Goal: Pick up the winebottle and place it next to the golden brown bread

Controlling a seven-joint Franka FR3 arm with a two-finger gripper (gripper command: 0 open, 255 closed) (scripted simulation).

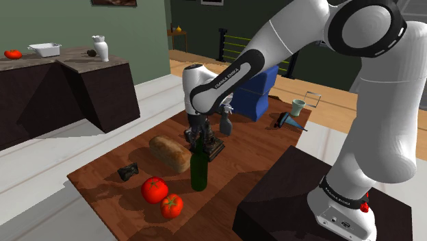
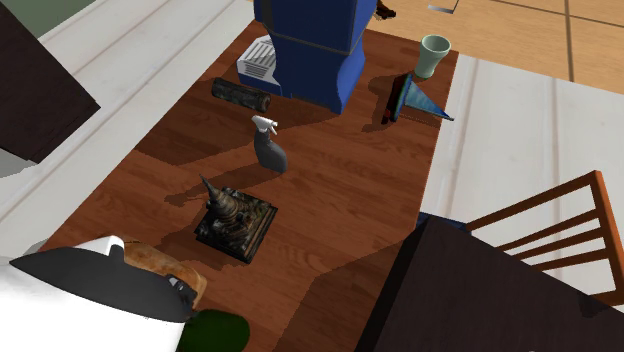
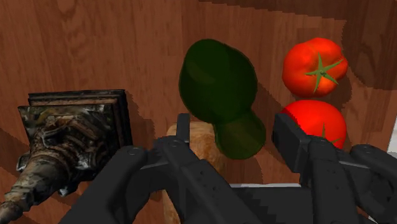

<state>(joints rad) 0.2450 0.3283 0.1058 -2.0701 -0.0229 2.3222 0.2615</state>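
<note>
Black two-finger gripper [image 1: 197, 140] poised over the dark green wine bottle [image 1: 198, 170]. The bottle stands upright on the wooden tabletop [image 1: 263, 147], just beside the golden-brown loaf [image 1: 170, 153], at about 4 o'clock from it in the shoulder view. Wrist view: the fingers [image 3: 289, 137] stand apart, one on each side of the bottle's neck, with a gap visible on both sides; nothing is clasped. Two red tomatoes [image 1: 154, 189] lie at about 8 o'clock from the bottle, near but not touching. A dark statuette [image 1: 213, 145] on a square base sits at about 1 o'clock, close behind the gripper. Judgement: the bottle stands where the task wants it, so the step in hand reads as letting go and clearing away, though open fingers about a neck would equally suit a grasp not yet closed. For a clean release, hold the fingers wide and rise straight along the bottle's axis until the tips are above the mouth. Any sideways drift could catch the neck and tip this tall, narrow-based bottle toward the loaf or the tomatoes. If closing instead, centre the neck first so both pads meet it together.
</note>
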